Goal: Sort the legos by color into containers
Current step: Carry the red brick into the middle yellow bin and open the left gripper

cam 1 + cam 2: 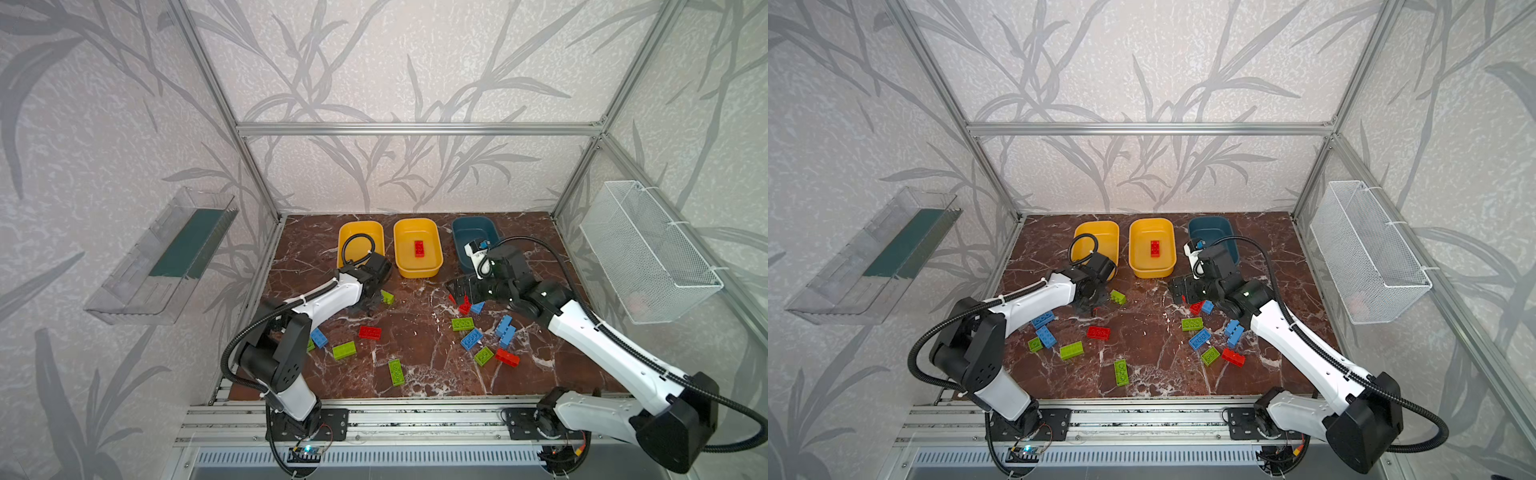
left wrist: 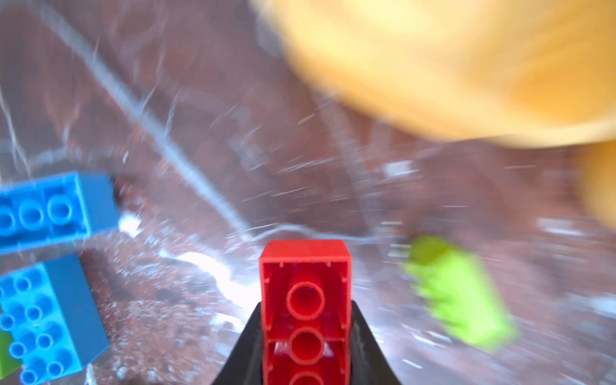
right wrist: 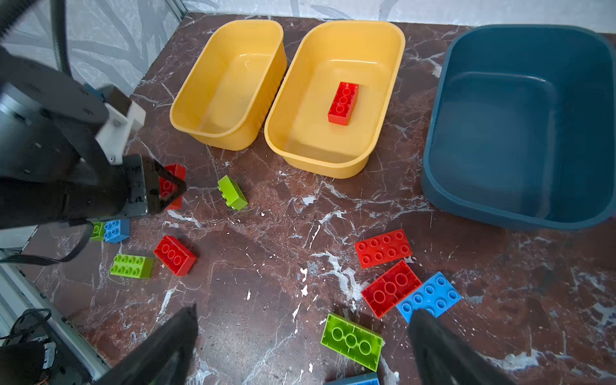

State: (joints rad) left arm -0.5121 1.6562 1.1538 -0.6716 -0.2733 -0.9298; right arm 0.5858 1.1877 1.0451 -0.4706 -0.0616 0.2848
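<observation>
Red brick (image 2: 305,300) pinched lengthwise in left gripper (image 2: 305,320), hollow underside facing wrist camera, low over marble table (image 3: 266,233). Likely bound for middle yellow tub (image 3: 333,163), which already holds a sorted red piece (image 3: 343,103). Right gripper (image 3: 305,310) spread wide above mixed bricks beside the empty teal tub (image 3: 520,213).

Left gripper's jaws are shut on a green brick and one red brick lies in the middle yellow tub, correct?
Not quite. The held brick is red, not green; the left wrist view shows it between the shut jaws of the left gripper. One red brick does lie in the middle yellow tub.
</observation>
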